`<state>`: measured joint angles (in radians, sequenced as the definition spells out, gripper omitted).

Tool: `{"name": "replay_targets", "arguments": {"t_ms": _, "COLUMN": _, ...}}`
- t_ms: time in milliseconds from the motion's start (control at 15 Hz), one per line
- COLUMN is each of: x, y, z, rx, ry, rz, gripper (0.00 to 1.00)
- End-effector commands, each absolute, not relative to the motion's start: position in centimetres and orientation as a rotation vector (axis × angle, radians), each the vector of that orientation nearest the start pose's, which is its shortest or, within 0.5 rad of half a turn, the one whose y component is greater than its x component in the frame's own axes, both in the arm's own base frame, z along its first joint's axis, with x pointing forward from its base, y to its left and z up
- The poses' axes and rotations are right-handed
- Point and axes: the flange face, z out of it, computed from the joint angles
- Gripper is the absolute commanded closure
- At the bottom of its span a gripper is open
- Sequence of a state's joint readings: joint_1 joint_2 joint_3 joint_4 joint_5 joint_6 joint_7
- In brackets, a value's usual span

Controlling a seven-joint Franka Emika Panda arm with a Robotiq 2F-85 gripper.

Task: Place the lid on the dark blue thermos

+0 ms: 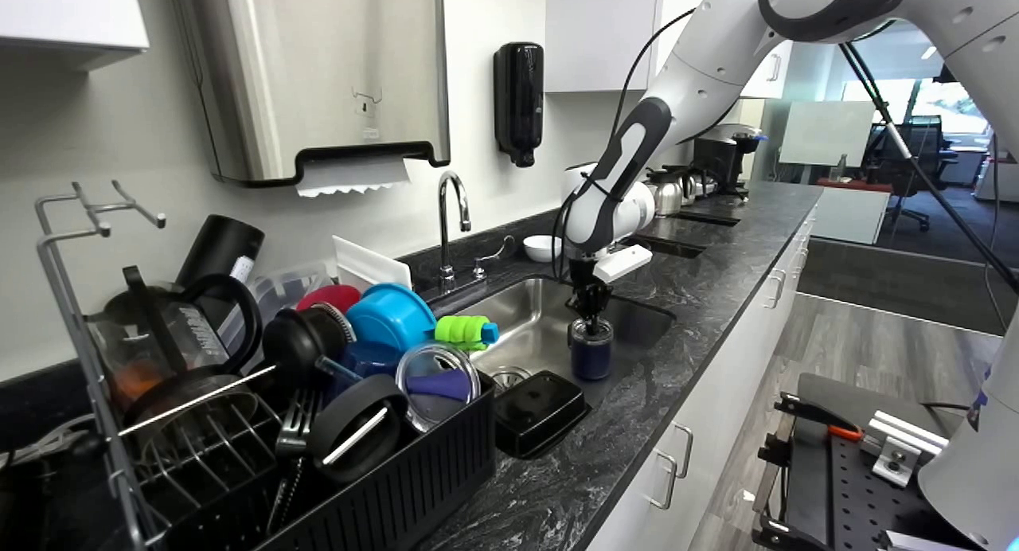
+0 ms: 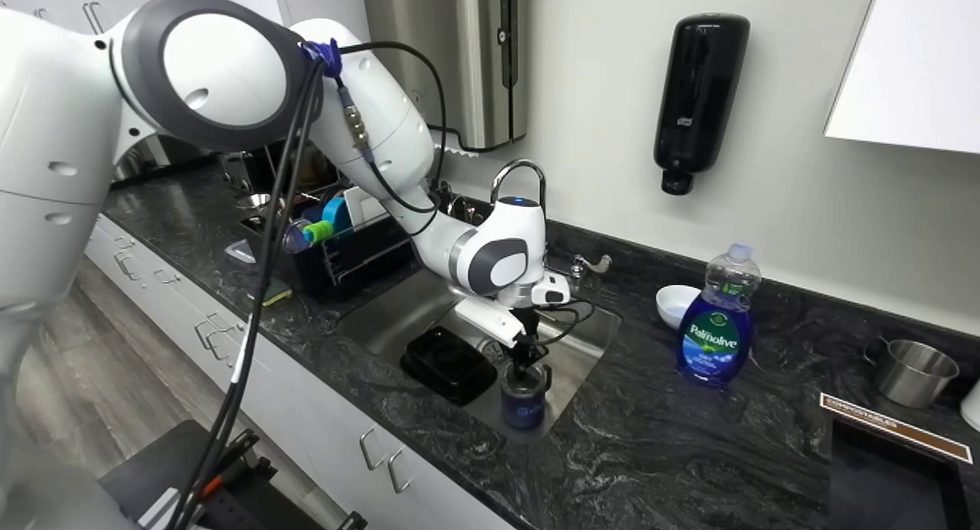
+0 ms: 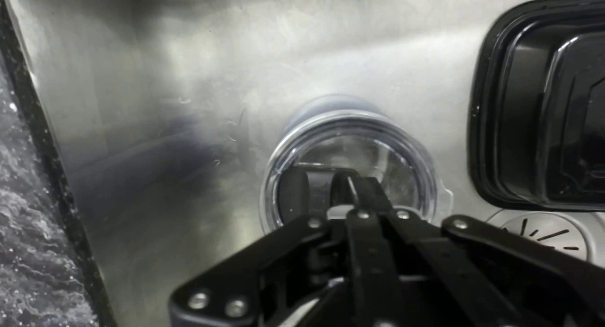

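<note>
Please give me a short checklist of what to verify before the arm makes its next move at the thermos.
1. The dark blue thermos is upright in the sink: ok.
2. The lid is over the thermos's top: ok, as the wrist view shows.
3. The lid is fully seated all round: cannot tell; the gripper hides part of its rim.
4. The gripper is clear of the lid: not ok; it reaches down to it, jaws close together.
5. The gripper has hold of the lid: cannot tell; the contact is unclear.
6. The black container is apart from the lid: ok; the wrist view shows a gap.
</note>
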<state>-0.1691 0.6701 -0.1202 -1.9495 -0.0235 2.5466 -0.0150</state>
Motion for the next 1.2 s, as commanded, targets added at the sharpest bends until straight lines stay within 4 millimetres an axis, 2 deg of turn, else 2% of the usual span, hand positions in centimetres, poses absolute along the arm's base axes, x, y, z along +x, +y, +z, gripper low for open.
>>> {"name": "replay_targets", "arguments": {"t_ms": 0, "x": 57.9, "y": -17.2, "z": 9.6, "rx": -3.165, "ry": 0.347, "rz": 0.164, "gripper": 1.0}}
{"name": "replay_targets", "arguments": {"t_ms": 333, "x": 57.8, "y": -17.2, "z": 9.0, "rx": -3.171, "ry": 0.343, "rz": 0.169, "gripper": 1.0}}
{"name": "replay_targets", "arguments": {"t_ms": 533, "x": 57.7, "y": -17.2, "z": 9.4, "rx": -3.176, "ry": 0.346, "rz": 0.165, "gripper": 1.0}}
{"name": "replay_targets", "arguments": {"t_ms": 867, "x": 56.6, "y": -16.3, "z": 13.0, "rx": -3.206, "ry": 0.339, "rz": 0.149, "gripper": 1.0}}
{"name": "replay_targets", "arguments": {"t_ms": 1133, "x": 55.6, "y": -14.6, "z": 14.6, "rx": -3.226, "ry": 0.308, "rz": 0.16, "gripper": 1.0}}
